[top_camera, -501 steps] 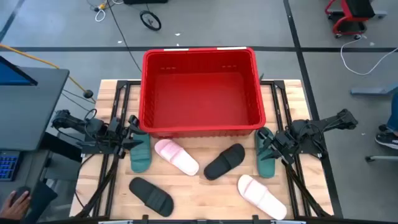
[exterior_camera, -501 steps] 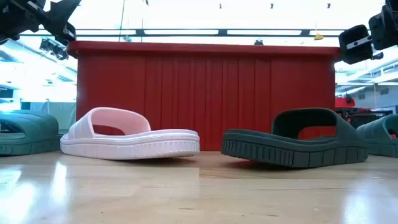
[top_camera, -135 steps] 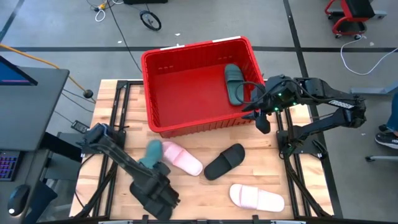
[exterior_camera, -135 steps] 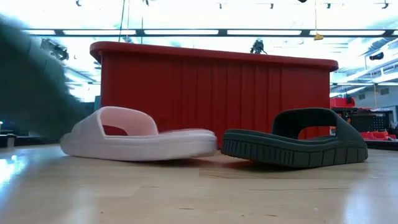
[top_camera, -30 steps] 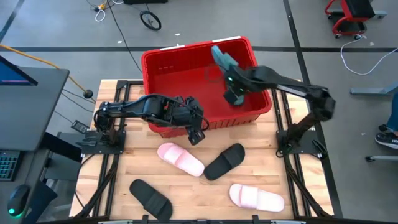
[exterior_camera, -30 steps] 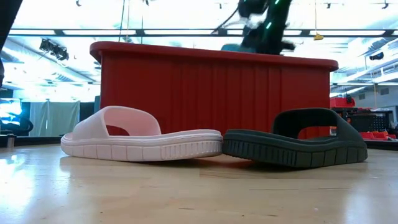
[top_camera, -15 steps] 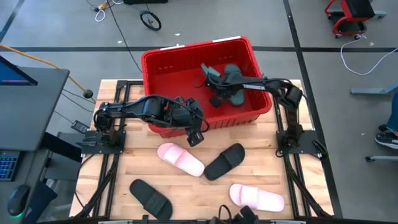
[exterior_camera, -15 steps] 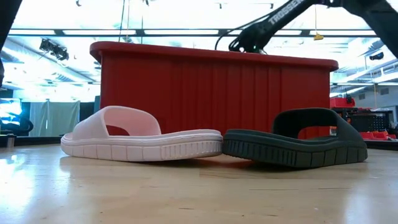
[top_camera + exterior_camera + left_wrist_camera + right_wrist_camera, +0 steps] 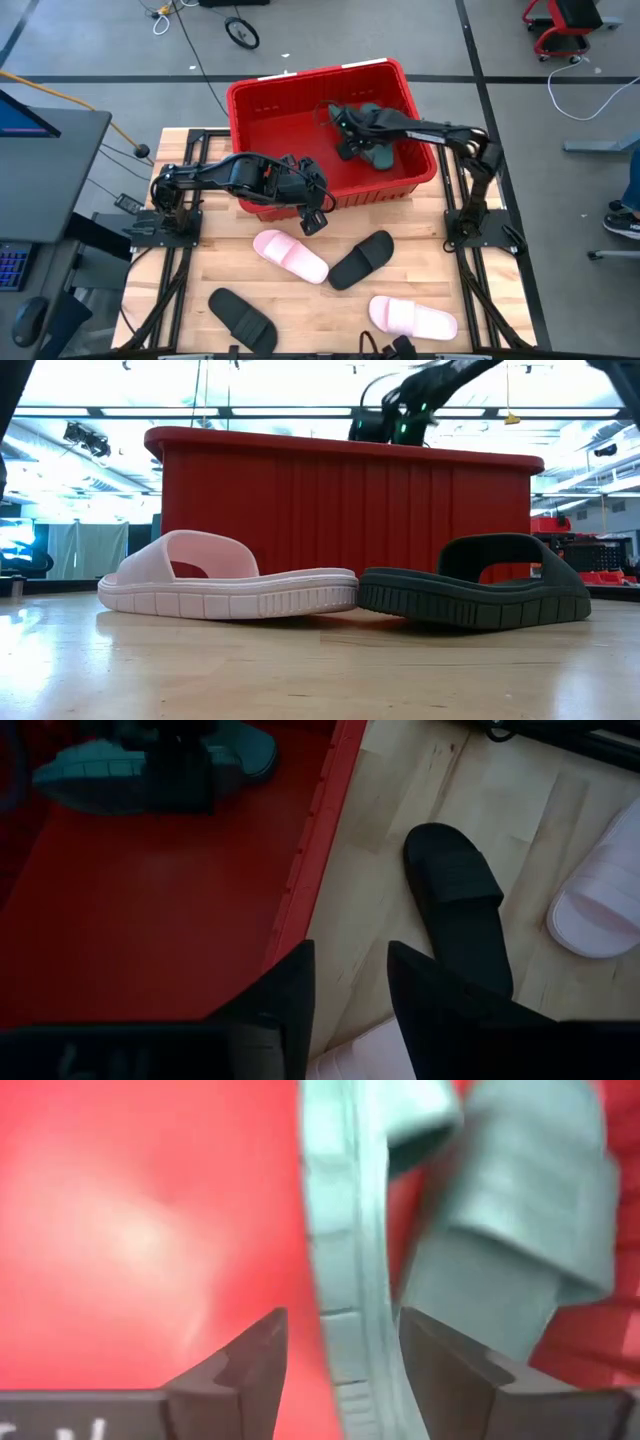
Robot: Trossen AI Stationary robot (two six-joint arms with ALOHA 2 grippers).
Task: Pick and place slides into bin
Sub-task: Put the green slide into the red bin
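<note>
One dark green slide [image 9: 368,132] now lies at two o'clock inside the red bin [image 9: 262,88]; right gripper [image 9: 345,125] holds the other on edge just above it, yet to let go; left gripper [image 9: 318,212], slightly parted, next fetches the pink slide [image 9: 288,253]

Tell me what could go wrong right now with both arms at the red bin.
1. The right tool has a green slide on edge between its fingers, beside the other green slide in the bin; released so, it may land tilted on it.
2. The left tool hovers over the bin's front wall, so moving could bump it.
</note>
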